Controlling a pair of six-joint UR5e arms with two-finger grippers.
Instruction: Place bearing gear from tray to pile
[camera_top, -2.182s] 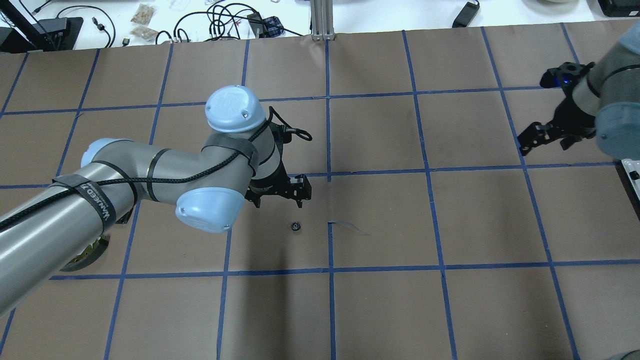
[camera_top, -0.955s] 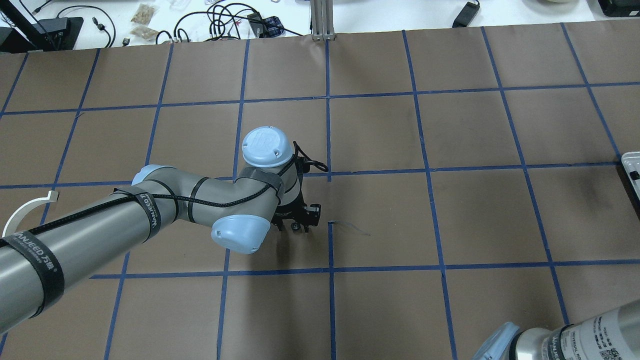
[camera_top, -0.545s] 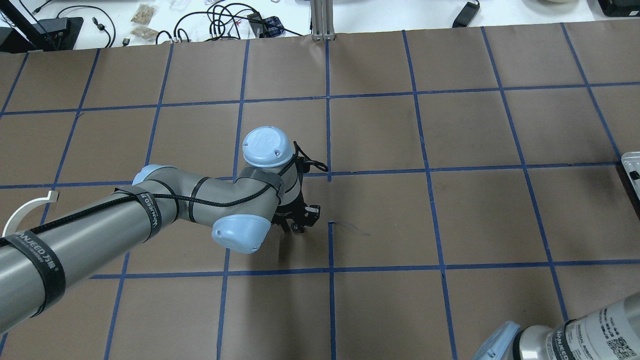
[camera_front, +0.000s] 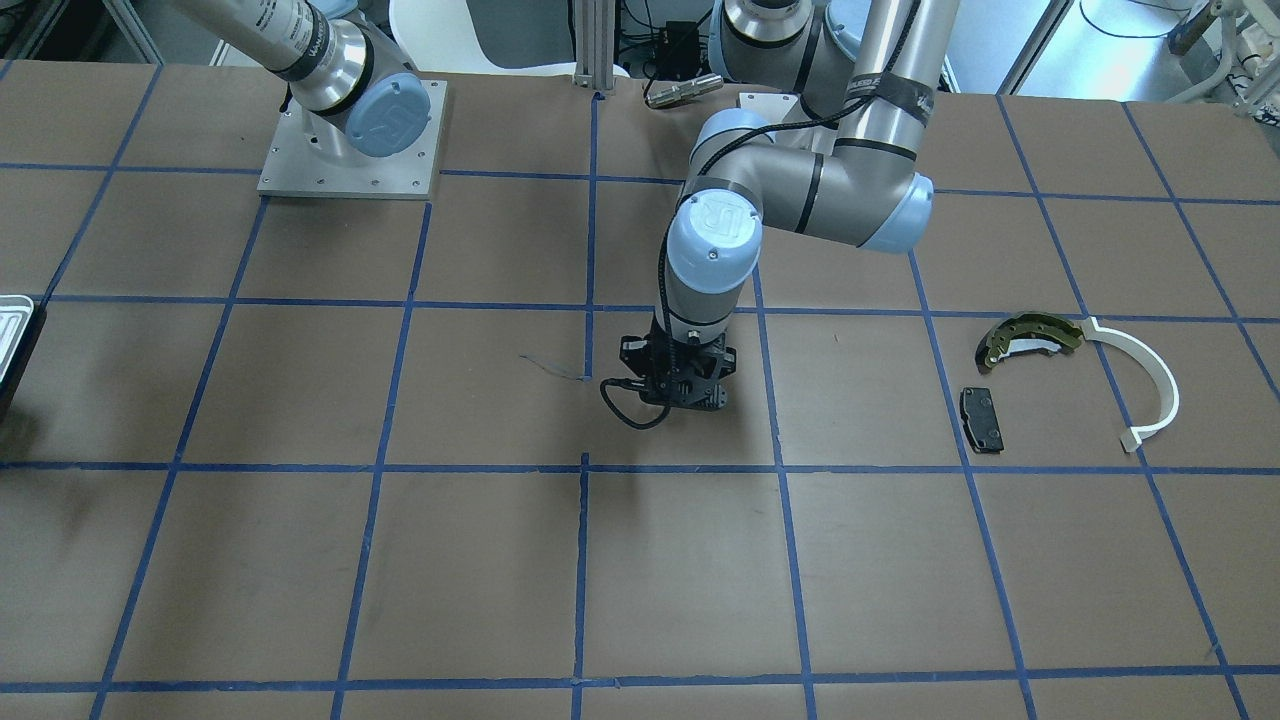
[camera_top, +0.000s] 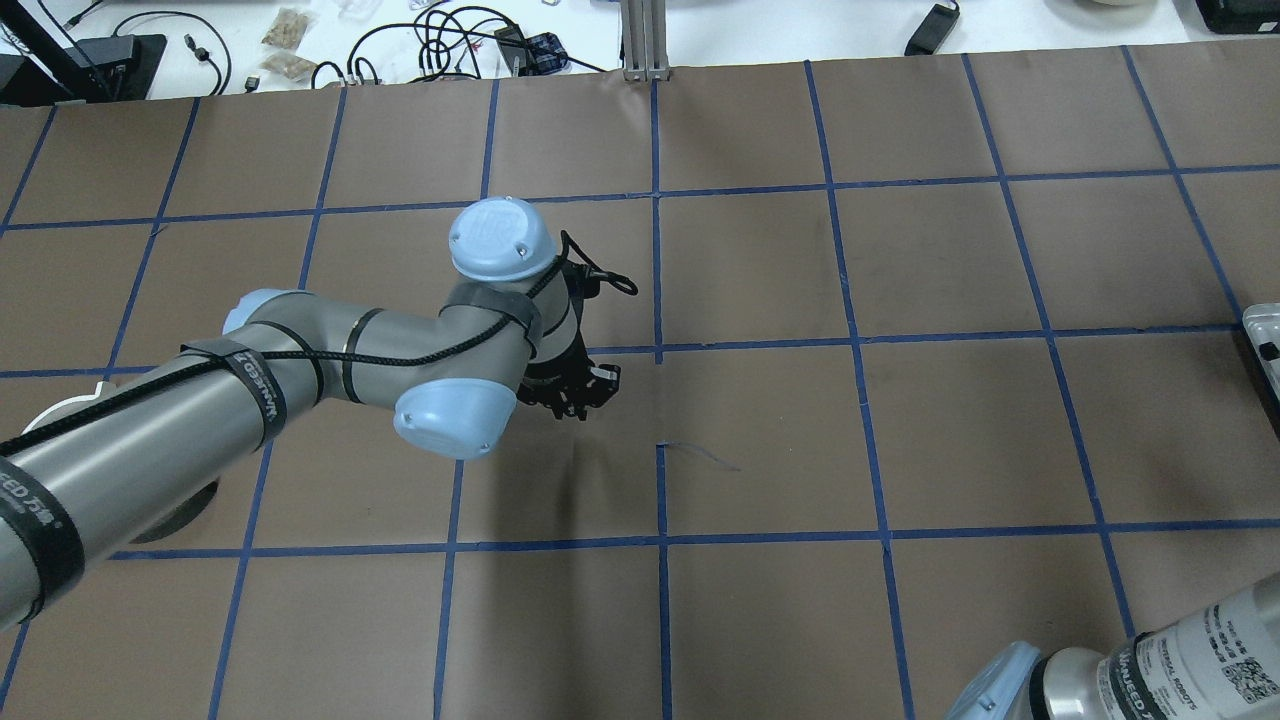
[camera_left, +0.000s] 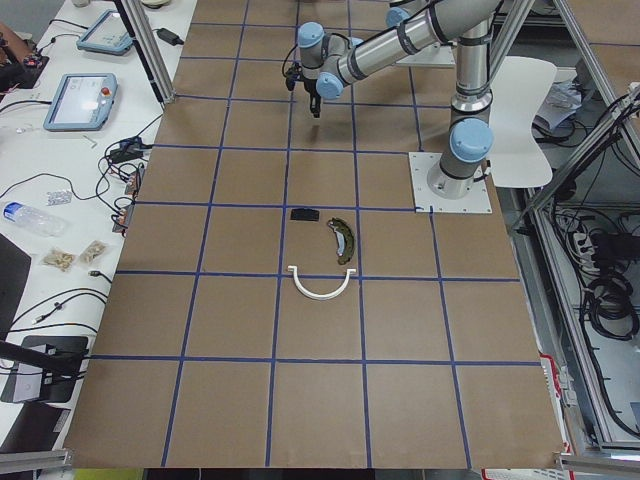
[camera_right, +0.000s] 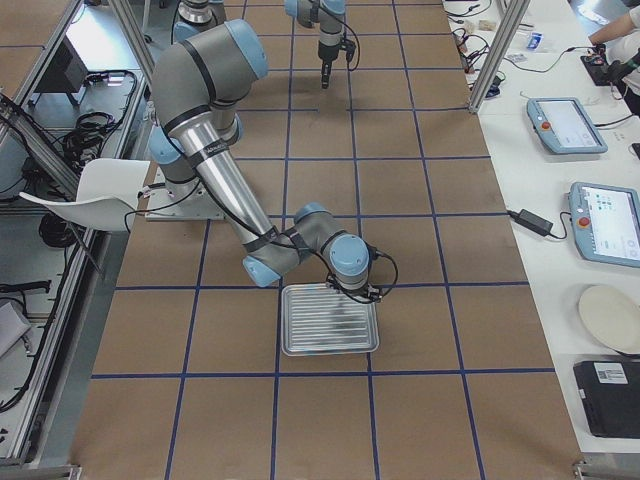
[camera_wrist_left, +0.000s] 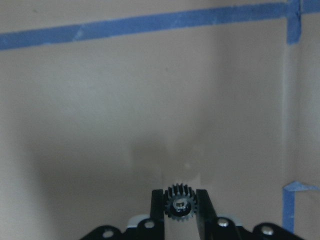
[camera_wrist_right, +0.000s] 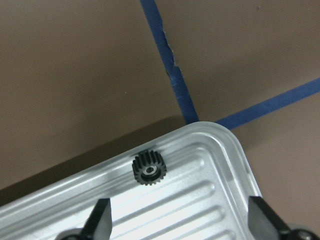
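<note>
My left gripper is shut on a small black bearing gear, held above the brown table paper. From overhead this gripper hangs near the table's middle. The pile lies off to the robot's left: an olive-gold brake shoe, a white arc strip and a black pad. My right gripper stands open over a corner of the silvery ribbed tray, where another black bearing gear lies flat ahead of the fingers.
The table is covered in brown paper with a blue tape grid. The tray sits at the robot's far right end. The left arm's mounting plate is close to the pile. Cables and tablets lie beyond the far table edge.
The left gripper came down over the gear on the table, shut on it, and has now risen with it and moved back. The right arm left the upper right of the overhead view.
</note>
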